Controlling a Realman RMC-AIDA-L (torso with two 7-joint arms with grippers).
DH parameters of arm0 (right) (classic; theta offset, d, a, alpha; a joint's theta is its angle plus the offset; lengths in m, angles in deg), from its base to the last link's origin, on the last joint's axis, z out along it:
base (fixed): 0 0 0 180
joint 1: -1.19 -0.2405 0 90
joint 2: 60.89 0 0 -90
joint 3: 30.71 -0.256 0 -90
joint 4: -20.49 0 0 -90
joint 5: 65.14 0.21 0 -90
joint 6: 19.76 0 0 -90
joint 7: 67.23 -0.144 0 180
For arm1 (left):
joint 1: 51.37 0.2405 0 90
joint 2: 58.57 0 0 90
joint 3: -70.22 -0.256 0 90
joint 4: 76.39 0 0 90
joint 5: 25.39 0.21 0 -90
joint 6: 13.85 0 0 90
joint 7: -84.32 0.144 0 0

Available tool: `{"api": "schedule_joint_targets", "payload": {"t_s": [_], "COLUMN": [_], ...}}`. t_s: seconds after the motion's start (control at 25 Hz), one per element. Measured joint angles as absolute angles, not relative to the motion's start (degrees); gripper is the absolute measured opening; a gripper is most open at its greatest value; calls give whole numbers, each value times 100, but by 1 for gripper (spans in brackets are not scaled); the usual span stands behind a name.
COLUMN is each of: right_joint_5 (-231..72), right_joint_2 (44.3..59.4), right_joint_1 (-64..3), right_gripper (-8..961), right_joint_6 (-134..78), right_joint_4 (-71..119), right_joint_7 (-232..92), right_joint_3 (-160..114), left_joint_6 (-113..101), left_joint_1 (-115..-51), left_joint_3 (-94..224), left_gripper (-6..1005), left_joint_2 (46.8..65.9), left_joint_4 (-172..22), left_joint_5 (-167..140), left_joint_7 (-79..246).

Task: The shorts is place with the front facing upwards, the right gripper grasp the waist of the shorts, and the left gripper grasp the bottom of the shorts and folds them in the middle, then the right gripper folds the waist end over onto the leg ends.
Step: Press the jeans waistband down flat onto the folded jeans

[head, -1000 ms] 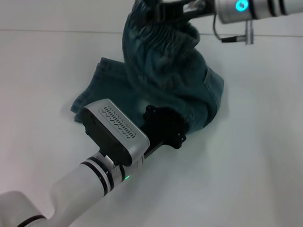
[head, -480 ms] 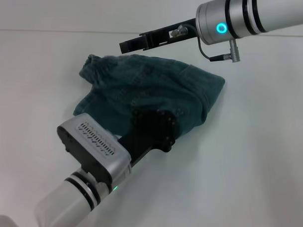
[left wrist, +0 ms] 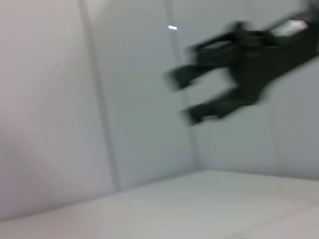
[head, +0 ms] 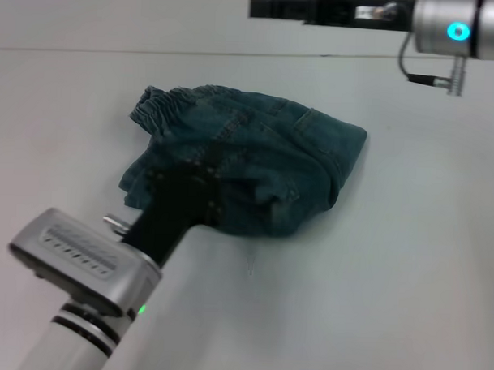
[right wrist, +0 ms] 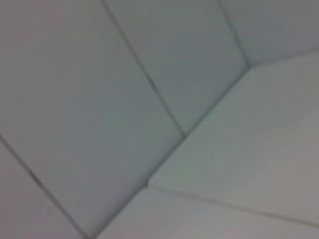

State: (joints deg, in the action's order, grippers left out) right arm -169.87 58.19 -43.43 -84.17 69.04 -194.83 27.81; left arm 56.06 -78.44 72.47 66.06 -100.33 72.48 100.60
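From the head camera, the blue-green washed denim shorts (head: 256, 157) lie folded in a rumpled heap on the plain white table (head: 390, 279), a little to my left of its middle. The puckered elastic waist (head: 165, 101) sits at the heap's far left corner, on top. My left gripper (head: 207, 171), a black claw ahead of a silver box-shaped wrist with a small green light, is low over the near left part of the shorts. It is closed, but I cannot tell whether it touches the denim. My right gripper (head: 265, 7), a black claw on a silver wrist with a cyan ring light and a thin cable, hangs high above the table's far edge, well apart from the shorts and holding nothing. Behind the table stands a bare pale wall (head: 115, 18).

My left wrist camera shows pale wall panels with vertical seams meeting a light, flat surface. The right gripper (left wrist: 182, 97) shows blurred in the air, its two fingers spread apart.

My right wrist camera shows only pale grey panels joined by thin dark seams.
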Motion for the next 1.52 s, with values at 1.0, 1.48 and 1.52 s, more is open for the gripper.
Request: {"api": "schedule_joint_targets", "payload": {"t_s": [1.0, 1.48, 1.52], "right_joint_5": [-14250, -14246, -14247], "right_joint_2": [5869, 5860, 5859], "right_joint_1": [-2134, -2072, -2071], "right_gripper": [782, 782, 782], "right_joint_6": [-9143, -9363, -9364], "right_joint_4": [5376, 5357, 5347], "right_joint_7": [-15858, -15906, -15907], "right_joint_3": [2074, 1944, 1944], "left_joint_6": [2651, 3396, 3446], "left_joint_1": [-10119, -8571, -8459], "left_joint_3": [8040, 8268, 8365], "left_gripper": [2, 7, 7], "left_joint_2": [6603, 6554, 6555], "left_joint_4": [-9075, -9657, -9769], "left_joint_5": [7242, 7252, 7252], "left_joint_7": [10039, 11038, 11276]}}
